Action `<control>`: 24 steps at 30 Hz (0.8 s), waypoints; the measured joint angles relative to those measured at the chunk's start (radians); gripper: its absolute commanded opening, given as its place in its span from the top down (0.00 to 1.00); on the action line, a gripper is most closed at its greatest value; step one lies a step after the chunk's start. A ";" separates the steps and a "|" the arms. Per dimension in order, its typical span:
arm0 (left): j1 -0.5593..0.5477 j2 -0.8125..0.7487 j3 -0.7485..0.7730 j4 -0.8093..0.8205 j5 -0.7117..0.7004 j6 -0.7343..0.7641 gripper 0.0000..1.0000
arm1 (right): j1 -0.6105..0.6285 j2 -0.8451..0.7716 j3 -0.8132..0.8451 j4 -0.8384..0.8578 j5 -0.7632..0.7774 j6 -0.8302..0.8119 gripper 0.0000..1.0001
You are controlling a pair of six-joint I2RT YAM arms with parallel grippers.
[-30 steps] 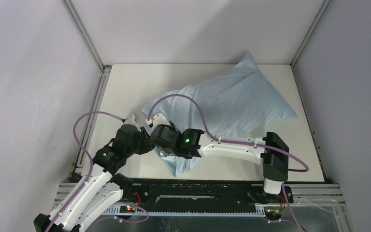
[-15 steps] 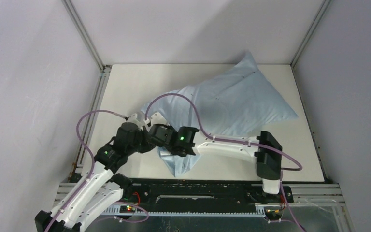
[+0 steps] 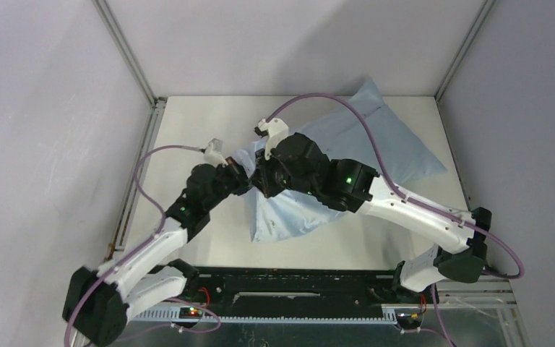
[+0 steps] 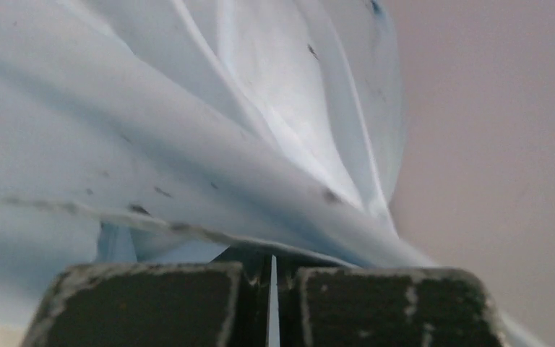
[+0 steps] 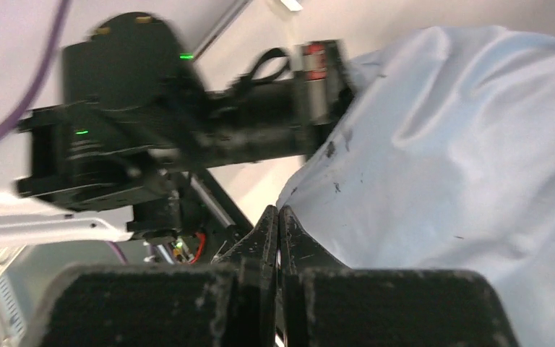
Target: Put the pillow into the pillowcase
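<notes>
The light blue pillowcase (image 3: 365,137) lies slantwise on the table, plump at its far right end and flat and creased toward its near left corner (image 3: 260,233). The pillow is hidden; no white cushion shows. My left gripper (image 3: 244,176) and right gripper (image 3: 259,179) meet at the pillowcase's left edge. In the left wrist view my left gripper (image 4: 272,264) is shut with speckled blue fabric (image 4: 188,144) draped over its tips. Seen from the right wrist, my right gripper (image 5: 280,213) is shut with the cloth's edge (image 5: 462,144) running down into its tips.
Grey walls close in the white table (image 3: 188,130) on three sides, with metal posts (image 3: 126,54) at the back corners. Purple cables (image 3: 332,101) arch over the arms. The left arm's black wrist (image 5: 188,144) is close in front of the right wrist camera.
Both arms swung away from the near edge toward the table's middle, and the pillowcase's near corner went with them. Both grippers closed.
</notes>
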 measured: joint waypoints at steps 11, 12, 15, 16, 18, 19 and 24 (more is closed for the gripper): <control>-0.071 0.472 0.069 0.278 -0.134 -0.098 0.95 | -0.039 0.043 -0.114 0.085 -0.135 0.080 1.00; -0.072 0.465 0.069 0.283 -0.136 -0.095 0.91 | -0.042 0.043 -0.120 0.091 -0.139 0.084 1.00; -0.080 0.422 0.070 0.257 -0.140 -0.079 0.77 | -0.049 0.043 -0.143 0.116 -0.160 0.092 1.00; -0.083 0.400 0.070 0.240 -0.143 -0.070 0.75 | -0.051 0.043 -0.148 0.121 -0.165 0.095 1.00; -0.092 0.347 0.070 0.203 -0.146 -0.058 0.71 | -0.056 0.043 -0.158 0.131 -0.173 0.098 1.00; -0.096 0.320 0.068 0.188 -0.146 -0.053 0.70 | -0.058 0.043 -0.159 0.132 -0.176 0.099 1.00; -0.109 0.157 0.034 0.111 -0.149 -0.035 0.69 | -0.070 0.042 -0.160 0.148 -0.190 0.106 1.00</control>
